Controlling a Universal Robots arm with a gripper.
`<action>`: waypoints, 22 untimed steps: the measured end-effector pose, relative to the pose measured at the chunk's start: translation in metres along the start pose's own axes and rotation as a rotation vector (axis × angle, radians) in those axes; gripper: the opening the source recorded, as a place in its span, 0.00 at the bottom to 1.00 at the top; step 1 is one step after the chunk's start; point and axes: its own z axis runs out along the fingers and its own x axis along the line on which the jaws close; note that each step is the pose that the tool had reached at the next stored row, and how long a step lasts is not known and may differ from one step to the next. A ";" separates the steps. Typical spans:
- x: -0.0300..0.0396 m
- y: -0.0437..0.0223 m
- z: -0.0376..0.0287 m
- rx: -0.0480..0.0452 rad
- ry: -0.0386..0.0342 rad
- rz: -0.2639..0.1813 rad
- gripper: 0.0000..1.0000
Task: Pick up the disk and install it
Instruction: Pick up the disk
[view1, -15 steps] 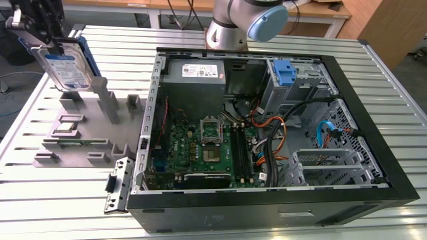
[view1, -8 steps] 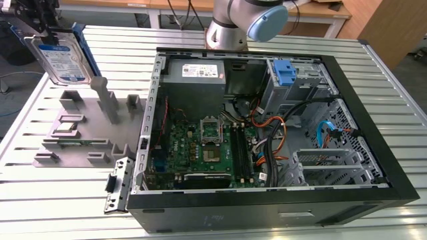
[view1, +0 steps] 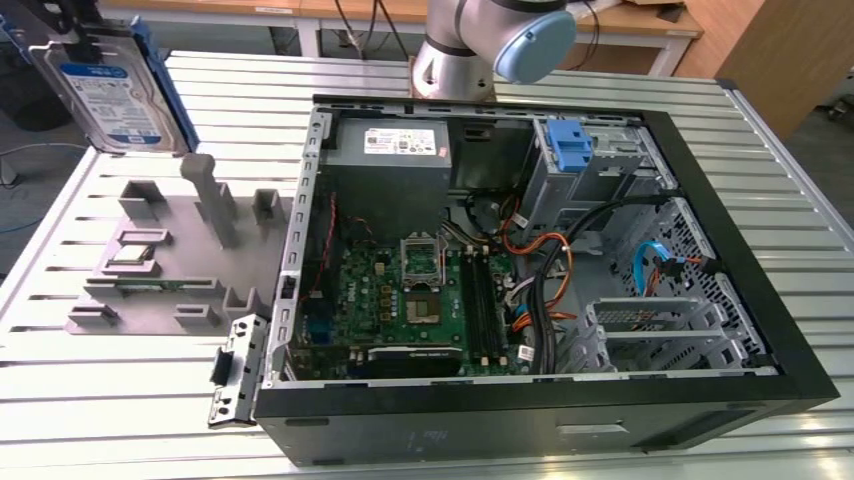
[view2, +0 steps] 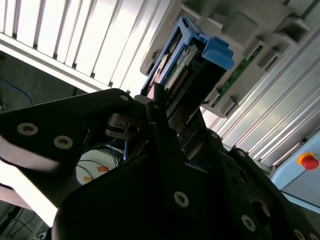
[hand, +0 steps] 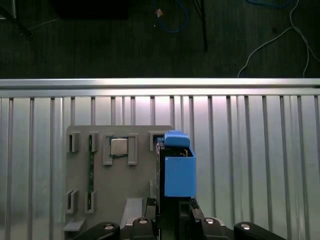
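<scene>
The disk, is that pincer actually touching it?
Touching. In the second wrist view the pincer is closed on the disk, its fingers pressed against both sides with no gap.

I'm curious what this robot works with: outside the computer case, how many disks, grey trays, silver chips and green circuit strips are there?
Disk: 1
Grey tray: 1
Silver chip: 1
Green circuit strip: 1
Total: 4

disk (view1: 107, 95) clear above fixture posts (view1: 200, 178), cables (view1: 567, 240) crowding drive bay (view1: 621, 160)
</scene>
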 end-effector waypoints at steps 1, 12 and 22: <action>-0.0003 0.0002 -0.0033 0.0000 -0.0001 0.000 0.35; -0.0010 0.0006 -0.0130 0.0000 -0.0001 0.000 0.35; -0.0020 0.0013 -0.0268 0.0002 -0.0002 0.000 0.35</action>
